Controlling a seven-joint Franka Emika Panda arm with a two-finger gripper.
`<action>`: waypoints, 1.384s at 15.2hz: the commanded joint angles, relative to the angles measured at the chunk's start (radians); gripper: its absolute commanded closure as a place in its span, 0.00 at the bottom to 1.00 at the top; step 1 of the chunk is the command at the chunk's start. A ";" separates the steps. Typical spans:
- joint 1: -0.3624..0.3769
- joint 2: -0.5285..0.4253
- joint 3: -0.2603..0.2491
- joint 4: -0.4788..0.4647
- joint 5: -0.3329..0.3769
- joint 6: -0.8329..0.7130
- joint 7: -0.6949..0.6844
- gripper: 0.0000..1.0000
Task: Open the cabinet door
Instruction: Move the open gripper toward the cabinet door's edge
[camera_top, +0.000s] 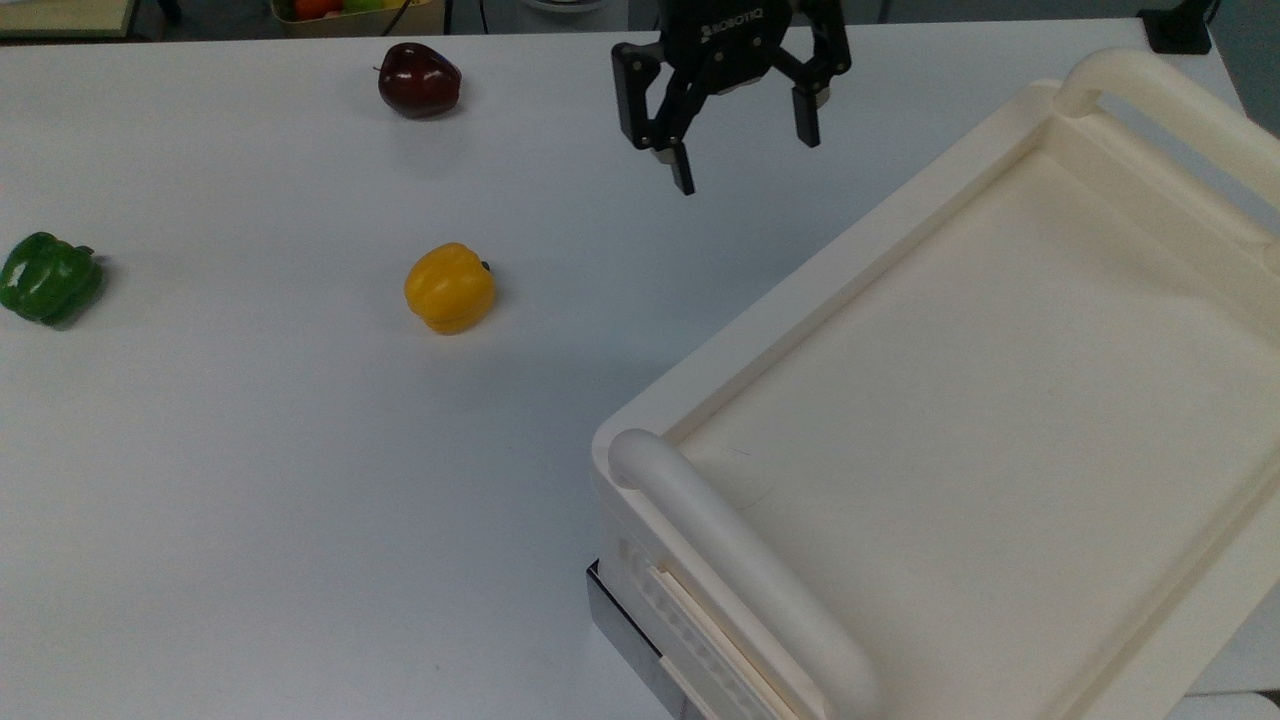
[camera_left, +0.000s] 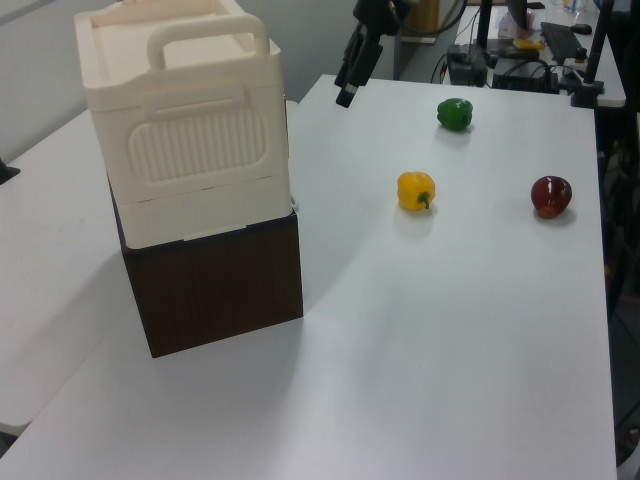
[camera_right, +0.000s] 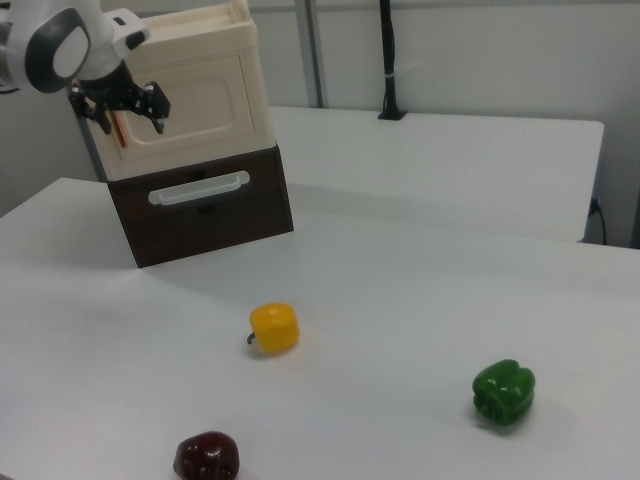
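**Approaching the cabinet, door not yet touched**

Hanging above the white table (camera_top: 250, 500) with the gripper (camera_top: 740, 140) spread wide and holding nothing; pointing both fingers downward, jaws well apart. Sitting ahead of the jaws, toward the top view's right: the cabinet (camera_top: 980, 400), cream-white, resting on a dark brown drawer base (camera_right: 210, 205). Facing the jaws in the right view: the cabinet door (camera_right: 195, 105), lying flush and shut, with a thin copper-coloured handle (camera_right: 118, 128) showing just beside the fingertips; touching or apart, cannot tell. Lying well behind the jaws on the table: a yellow bell pepper (camera_top: 449, 288), a dark red apple (camera_top: 419, 80), a green bell pepper (camera_top: 48, 278). Judging progress as early: closing in under way; gripping the handle and swinging the door out remaining.
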 joint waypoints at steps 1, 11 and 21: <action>0.009 0.016 0.031 0.020 -0.006 0.056 -0.030 0.00; 0.064 0.131 0.031 0.078 -0.015 0.203 0.008 0.00; 0.067 0.140 0.031 0.091 -0.024 0.208 0.008 0.81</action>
